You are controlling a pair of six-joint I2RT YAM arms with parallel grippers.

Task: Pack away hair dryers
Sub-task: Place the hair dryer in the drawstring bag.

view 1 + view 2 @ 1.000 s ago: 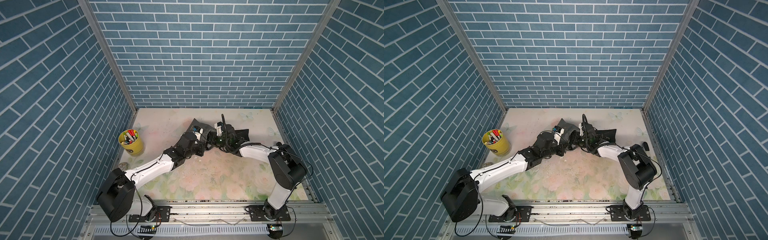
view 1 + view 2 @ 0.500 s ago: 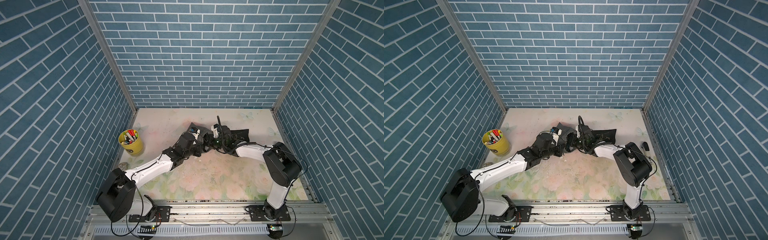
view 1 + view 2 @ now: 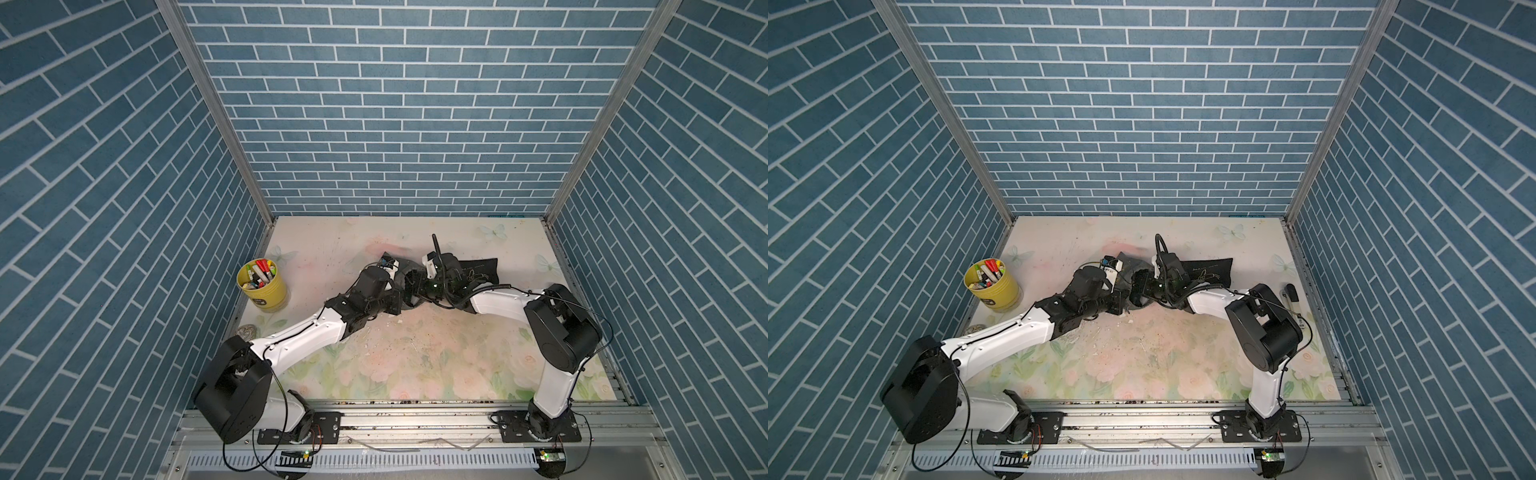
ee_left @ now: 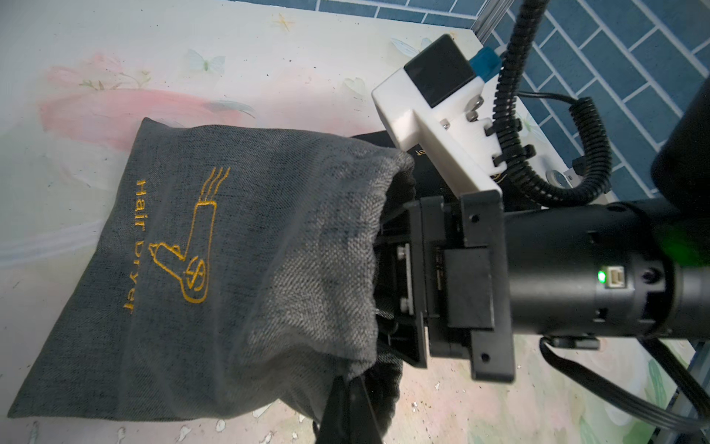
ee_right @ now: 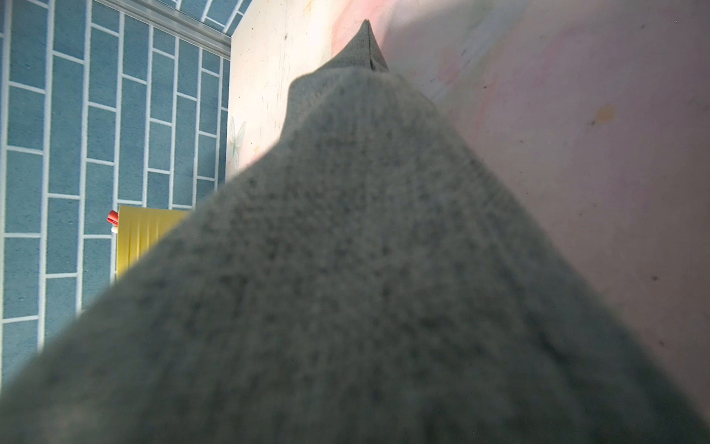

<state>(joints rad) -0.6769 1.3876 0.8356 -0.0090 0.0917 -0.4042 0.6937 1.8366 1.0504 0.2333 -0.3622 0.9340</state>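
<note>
The table (image 3: 415,357) carries both arms, which meet at its middle, toward the far side. Over the last second the right arm (image 3: 498,303) has moved its wrist a little lower and further left, at the mouth of the grey pouch (image 4: 230,250). The left arm (image 3: 307,336) has shifted slightly left and down. The grey pouch lies flat at its closed left end, and its mouth faces right and is lifted open. The black pouch (image 3: 482,266) lies just right of it, beyond the right wrist, and no gripper holds it.

The fingers of the right gripper (image 4: 399,276) are inside the grey pouch, covered by fabric, and the right wrist view shows mostly grey cloth. Whether its jaws are spread or clamped on something cannot be told. The left gripper (image 4: 349,399) is clenched on the near rim of the pouch mouth, holding it open.

No hair dryers are visible in any view. Judgement: one is probably being pushed into the grey pouch, so insertion is under way, with release and withdrawal not yet done
</note>
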